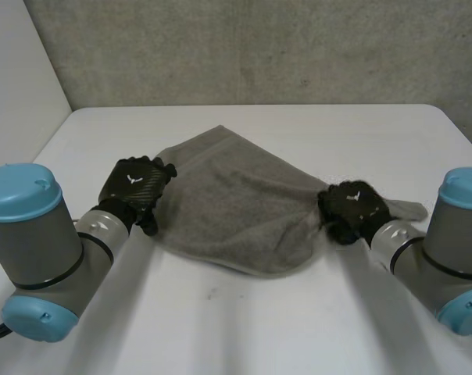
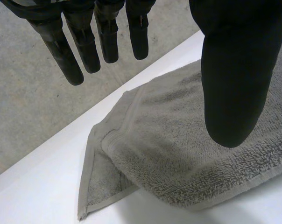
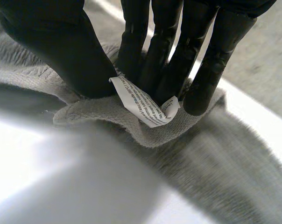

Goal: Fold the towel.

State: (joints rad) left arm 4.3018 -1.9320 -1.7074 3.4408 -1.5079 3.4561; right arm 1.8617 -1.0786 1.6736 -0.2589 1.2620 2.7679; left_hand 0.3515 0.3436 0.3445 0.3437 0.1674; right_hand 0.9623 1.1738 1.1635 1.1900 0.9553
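Observation:
A grey towel (image 1: 236, 207) lies crumpled and partly folded in the middle of the white table (image 1: 244, 328). My left hand (image 1: 136, 186) hovers over the towel's left end, fingers (image 2: 87, 46) straight and apart from the thumb (image 2: 234, 79), holding nothing. Under it a folded corner of the towel (image 2: 178, 154) rests on the table. My right hand (image 1: 352, 209) is at the towel's right side. There its fingers (image 3: 173, 60) and thumb (image 3: 61, 51) pinch a bunched edge of the towel (image 3: 127, 119) with a white care label (image 3: 141, 105).
A concrete wall stands behind the table's far edge (image 1: 259, 106). A pale wall (image 1: 17, 78) borders the left side. Bare table surface lies in front of the towel and around both arms.

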